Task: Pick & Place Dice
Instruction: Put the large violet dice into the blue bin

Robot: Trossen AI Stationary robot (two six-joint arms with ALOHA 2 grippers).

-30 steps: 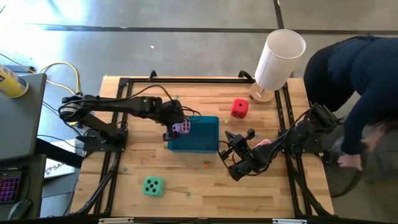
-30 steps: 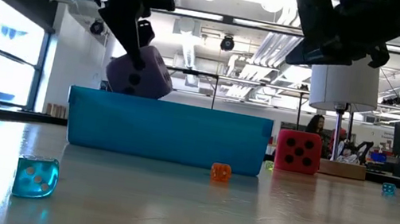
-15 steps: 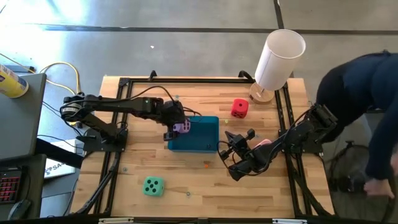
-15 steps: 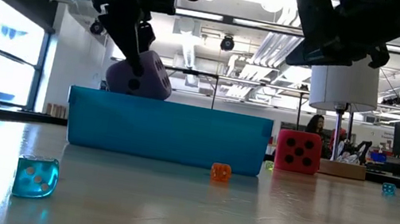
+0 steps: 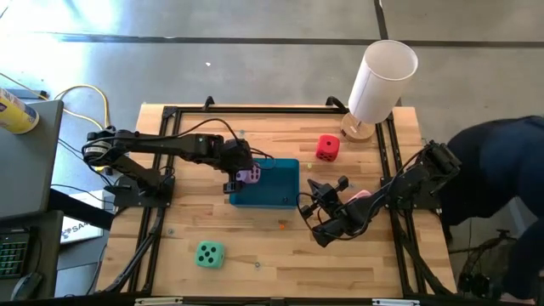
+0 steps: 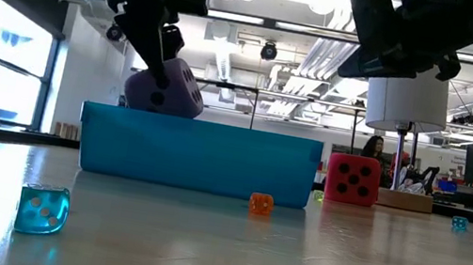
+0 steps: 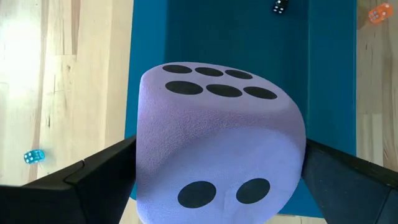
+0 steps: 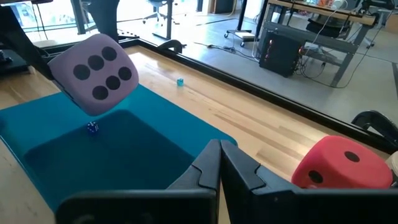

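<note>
Although the left gripper (image 5: 242, 176) hides part of it from above, the soft lilac cube with dark pips (image 7: 217, 146) sits clamped between its wide-spread fingers (image 7: 93, 183), held over the near-left end of the teal rectangular plastic tray (image 5: 276, 191), apparently just clear of the rim. Tray interior: one tiny dark die (image 7: 279, 7) on the floor; the rest of the floor in view is empty. Right gripper (image 5: 316, 206) hovers just right of the tray, fingers pressed together, holding nothing. A pale pink shape (image 5: 360, 195) lies mostly hidden under the right arm, probably the pink cube. Red soft cube (image 5: 327, 148) rests beyond the tray; mint green soft cube (image 5: 209, 254) well apart, at the table's front. Tiny orange die (image 6: 260, 203) lies just before the tray, tiny translucent blue die (image 6: 43, 208) nearer the camera.
</note>
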